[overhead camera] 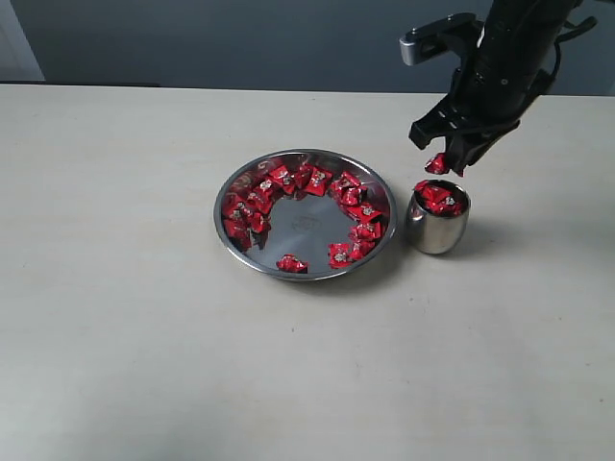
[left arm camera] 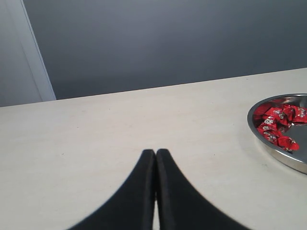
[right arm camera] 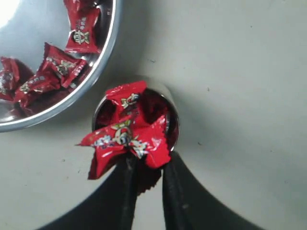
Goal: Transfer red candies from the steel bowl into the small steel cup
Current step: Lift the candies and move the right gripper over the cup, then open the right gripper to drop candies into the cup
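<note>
A pale cream tabletop (overhead camera: 144, 336), matte and faintly speckled, fills most of the exterior view and runs back to a flat grey-blue wall (overhead camera: 240, 38); in the left wrist view a lighter off-white panel (left arm camera: 21, 52) stands at one side of that wall. The steel bowl (overhead camera: 307, 229) sits near the middle of the table, with the red candies (overhead camera: 288, 179) lying in a ring around its inner edge and the centre bare. Just beside it, on the right of the exterior view, stands the small steel cup (overhead camera: 437, 232), with several red sweets in it up to the rim. The right gripper (overhead camera: 444, 161) hangs just above the cup's mouth, its fingers pinching one red candy (right arm camera: 124, 141) by its wrapper. The left gripper (left arm camera: 155, 152) is nearly level, high above bare table, well away from the bowl – its fingers pressed together with nothing between them.
</note>
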You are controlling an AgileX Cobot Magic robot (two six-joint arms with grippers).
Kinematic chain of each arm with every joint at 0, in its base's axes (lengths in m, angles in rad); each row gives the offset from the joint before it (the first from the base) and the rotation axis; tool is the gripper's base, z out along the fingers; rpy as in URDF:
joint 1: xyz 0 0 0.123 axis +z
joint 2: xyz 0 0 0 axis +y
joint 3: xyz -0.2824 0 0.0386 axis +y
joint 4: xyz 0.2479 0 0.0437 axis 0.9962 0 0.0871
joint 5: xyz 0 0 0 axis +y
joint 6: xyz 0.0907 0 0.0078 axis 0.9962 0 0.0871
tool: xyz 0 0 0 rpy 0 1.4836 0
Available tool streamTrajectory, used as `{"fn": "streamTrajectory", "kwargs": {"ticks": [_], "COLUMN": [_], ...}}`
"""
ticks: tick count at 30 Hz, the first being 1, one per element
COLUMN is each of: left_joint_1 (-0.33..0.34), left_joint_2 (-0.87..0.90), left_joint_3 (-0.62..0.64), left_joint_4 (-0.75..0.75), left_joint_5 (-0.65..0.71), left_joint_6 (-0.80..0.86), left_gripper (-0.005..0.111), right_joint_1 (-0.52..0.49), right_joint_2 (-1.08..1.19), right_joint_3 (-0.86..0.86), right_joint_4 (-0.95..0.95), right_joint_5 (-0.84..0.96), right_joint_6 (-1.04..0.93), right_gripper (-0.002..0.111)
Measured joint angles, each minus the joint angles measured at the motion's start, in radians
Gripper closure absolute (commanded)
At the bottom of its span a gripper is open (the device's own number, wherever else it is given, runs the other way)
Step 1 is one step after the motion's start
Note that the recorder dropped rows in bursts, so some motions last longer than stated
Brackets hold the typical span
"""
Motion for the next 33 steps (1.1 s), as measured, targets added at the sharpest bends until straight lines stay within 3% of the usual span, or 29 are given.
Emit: {"fn": "streamTrajectory", "kwargs": {"ticks": [33], "left_joint_1": [0.0], "left_joint_2": [0.0], "left_joint_3": [0.0], "left_joint_4": [0.0], "left_joint_5": [0.0], "left_joint_6": [0.0], "left_gripper": [0.106], "right_joint_1": [0.0], "right_joint_2": [0.08], "right_joint_3": [0.0], "right_joint_4": [-0.018], "right_joint_5": [0.012], "right_joint_6": [0.004], "right_gripper": [0.109]}}
